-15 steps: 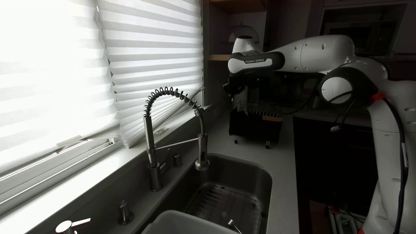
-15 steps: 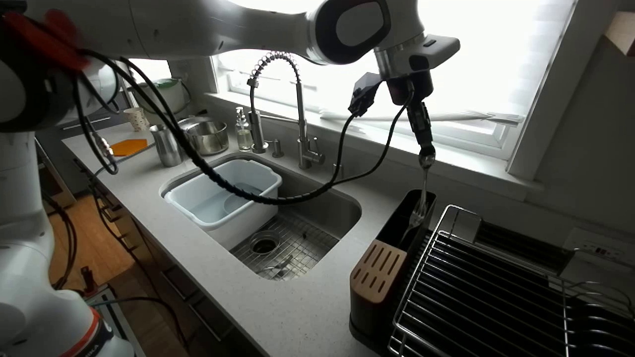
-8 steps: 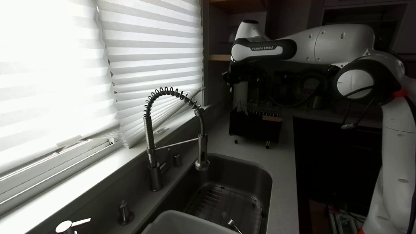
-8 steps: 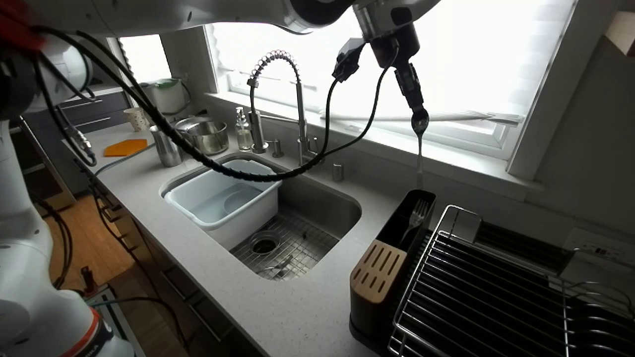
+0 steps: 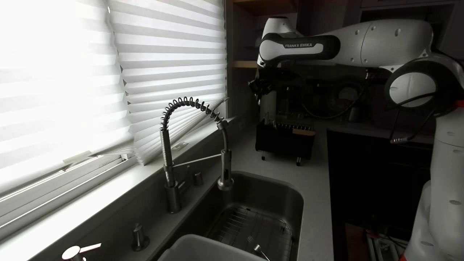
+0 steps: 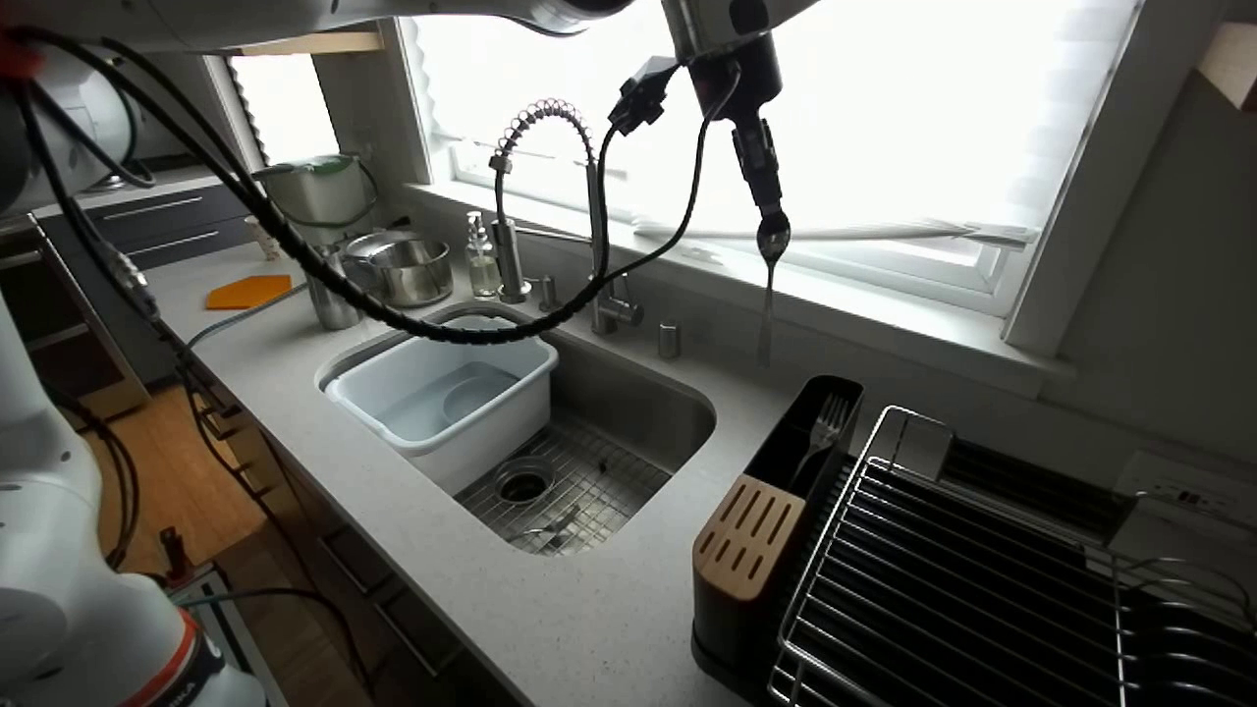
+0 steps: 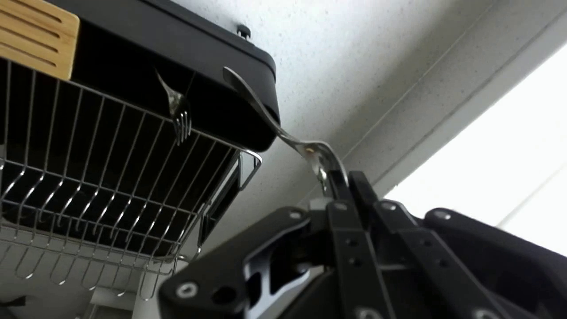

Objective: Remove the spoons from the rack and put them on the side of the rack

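My gripper (image 6: 772, 206) is shut on the bowl of a silver spoon (image 6: 767, 304), whose handle hangs down. The spoon is fully out of the rack (image 6: 722, 628), a black boxy holder on the counter, and hangs in the air above and to its sink side. In the wrist view the fingertips (image 7: 352, 177) pinch the rim of the spoon's bowl, and the handle (image 7: 261, 110) crosses in front of the end of the rack (image 7: 186, 48). A fork (image 6: 830, 420) leans inside the rack, tines up; it also shows in the wrist view (image 7: 179, 110). The rack's inside is dark; no other spoon shows.
A wire dish rack (image 6: 943, 550) stands against the holder, which has a slotted wooden insert (image 6: 748, 535). The sink holds a white tub (image 6: 481, 452) and a fork (image 5: 258, 248). The coiled faucet (image 6: 594, 196) and window sill (image 6: 884, 299) are close behind.
My gripper has risen and lifted the spoon from above the rack's opening, then moved toward the sink side. The spoon's handle is now clear of the holder. The fork inside the rack has stayed.
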`<action>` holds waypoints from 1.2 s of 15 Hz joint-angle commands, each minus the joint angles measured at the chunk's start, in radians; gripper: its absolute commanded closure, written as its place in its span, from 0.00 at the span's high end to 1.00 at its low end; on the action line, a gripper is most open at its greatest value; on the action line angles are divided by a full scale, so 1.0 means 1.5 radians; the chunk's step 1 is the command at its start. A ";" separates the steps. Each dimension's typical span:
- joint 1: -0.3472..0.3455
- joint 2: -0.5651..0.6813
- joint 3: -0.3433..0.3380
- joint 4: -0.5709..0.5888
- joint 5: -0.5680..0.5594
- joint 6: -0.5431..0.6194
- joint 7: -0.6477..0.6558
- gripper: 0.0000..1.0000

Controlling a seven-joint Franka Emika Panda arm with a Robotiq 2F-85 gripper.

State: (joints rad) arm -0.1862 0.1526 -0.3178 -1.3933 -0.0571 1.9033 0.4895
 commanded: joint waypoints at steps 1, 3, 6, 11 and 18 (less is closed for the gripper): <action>0.005 -0.003 0.001 -0.013 -0.004 -0.068 0.021 0.01; 0.004 0.009 0.001 -0.008 0.001 -0.110 0.029 0.01; -0.010 0.035 0.014 -0.003 0.003 -0.169 0.047 0.01; -0.013 0.094 0.013 -0.025 -0.003 -0.161 0.069 0.01; -0.005 0.168 0.007 -0.069 -0.038 -0.149 0.087 0.01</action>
State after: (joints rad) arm -0.1916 0.3761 -0.3110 -1.4660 -0.0727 1.6615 0.5855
